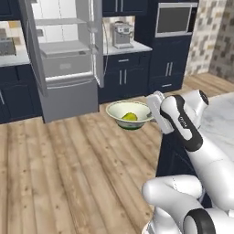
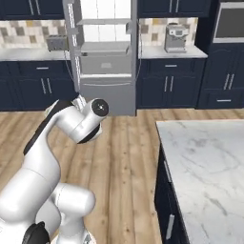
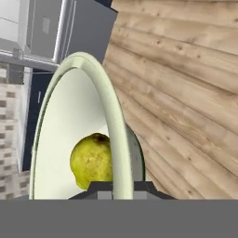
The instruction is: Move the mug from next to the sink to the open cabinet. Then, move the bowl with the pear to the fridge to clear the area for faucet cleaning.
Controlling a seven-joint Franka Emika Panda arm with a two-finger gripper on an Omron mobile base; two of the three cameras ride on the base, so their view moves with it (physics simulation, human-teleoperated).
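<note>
Left base view: the white arm reaches forward from the lower right, its gripper [image 1: 153, 114] at the near rim of the bowl [image 1: 124, 111], which hangs level above the wooden floor [image 1: 68, 164] with the pear [image 1: 130, 117] lying inside it. Beyond stands the fridge [image 1: 64, 59], its doors swung open on a white interior with grey shelves, and to its right a coffee machine [image 1: 122, 34] on the counter. Hand view: the gripper [image 3: 122, 188] is nearly closed, one dark fingertip [image 3: 100, 188] inside the bowl [image 3: 69, 130] and the other outside, pinching the pale rim between them; the pear [image 3: 91, 161] rests against the inner wall just beside the fingers. Right base view: the fridge [image 2: 106, 57] stands well ahead of the arm, and a marble countertop [image 2: 209, 167] lies at the right
</note>
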